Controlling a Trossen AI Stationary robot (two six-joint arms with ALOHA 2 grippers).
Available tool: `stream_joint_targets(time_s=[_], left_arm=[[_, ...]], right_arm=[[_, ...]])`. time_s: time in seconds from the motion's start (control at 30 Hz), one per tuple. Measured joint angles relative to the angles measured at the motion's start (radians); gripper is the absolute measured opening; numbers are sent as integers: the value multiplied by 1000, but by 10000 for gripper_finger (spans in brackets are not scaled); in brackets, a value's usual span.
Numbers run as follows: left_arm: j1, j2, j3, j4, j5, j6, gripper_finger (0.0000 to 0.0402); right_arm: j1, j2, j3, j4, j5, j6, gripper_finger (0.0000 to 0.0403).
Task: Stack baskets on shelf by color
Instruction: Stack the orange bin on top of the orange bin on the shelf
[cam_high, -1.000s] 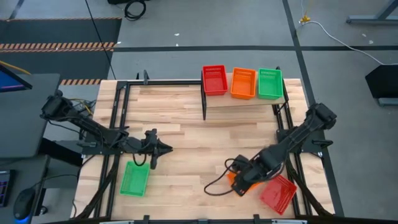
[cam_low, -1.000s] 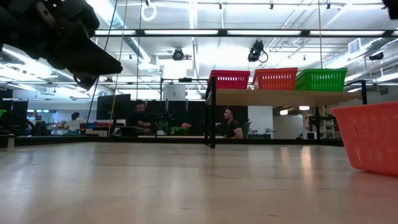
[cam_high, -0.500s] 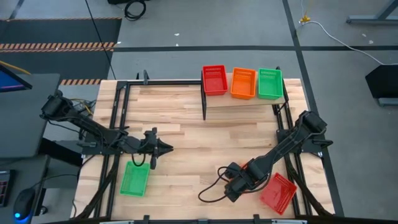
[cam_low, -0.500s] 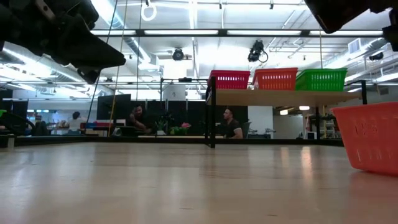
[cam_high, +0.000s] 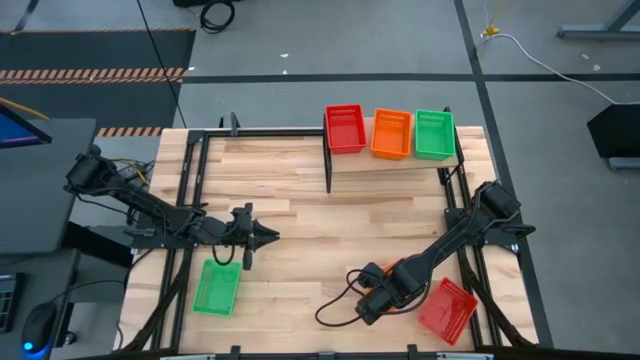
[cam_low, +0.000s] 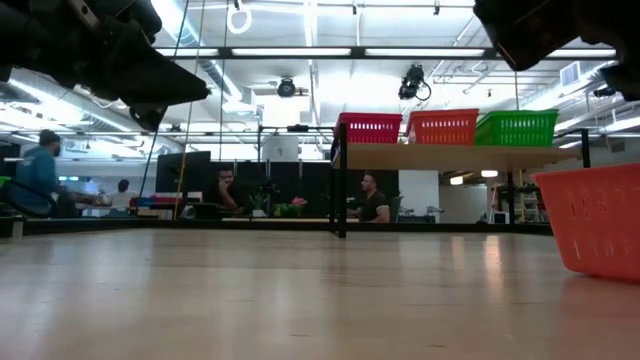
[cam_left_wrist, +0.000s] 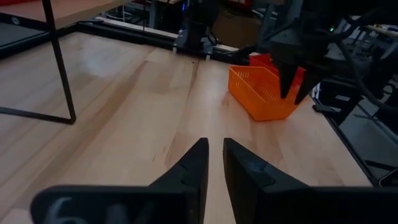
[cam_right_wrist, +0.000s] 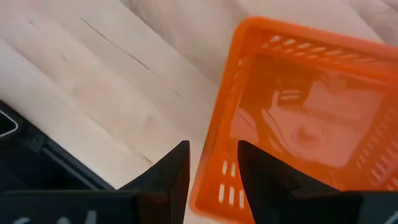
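On the shelf (cam_high: 395, 160) stand a red basket (cam_high: 345, 128), an orange basket (cam_high: 391, 133) and a green basket (cam_high: 434, 133), side by side. Another orange basket (cam_right_wrist: 292, 124) rests on its base on the table near the near edge. My right gripper (cam_right_wrist: 213, 155) is open above its end wall (cam_right_wrist: 214, 149), with one finger over the inside and one over the outside. A red basket (cam_high: 447, 310) lies just to its right. A green basket (cam_high: 217, 287) lies near the table's near left corner. My left gripper (cam_high: 268, 238) is slightly open and waits over the table's left half.
Black frame rails (cam_high: 190, 200) run along the table's left and right sides. A dark cable loop (cam_high: 335, 305) hangs from the right gripper above the wood. The shelf's black posts (cam_high: 329, 165) stand on the far half. People sit in the room beyond the table (cam_low: 372, 200).
My right gripper has moved toward the table's near left, out over the orange basket on the table, and now shows at the top of the low view. The baskets have stayed where they were.
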Motion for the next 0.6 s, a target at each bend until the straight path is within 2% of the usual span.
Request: stream_joint_targets(time_s=[0.27, 0.4, 0.5, 0.6], left_arm=[[0, 0, 0, 5, 0, 1, 61], [0, 0, 0, 4, 0, 0, 57], [0, 0, 0, 2, 0, 1, 56], [0, 0, 0, 1, 0, 1, 58]], right_arm=[[-3, 39, 0, -9, 13, -34, 141], [-8, 66, -1, -47, 12, -112, 140], [-8, 90, -1, -55, 1, -187, 125], [-8, 108, 0, -50, -12, -243, 90]])
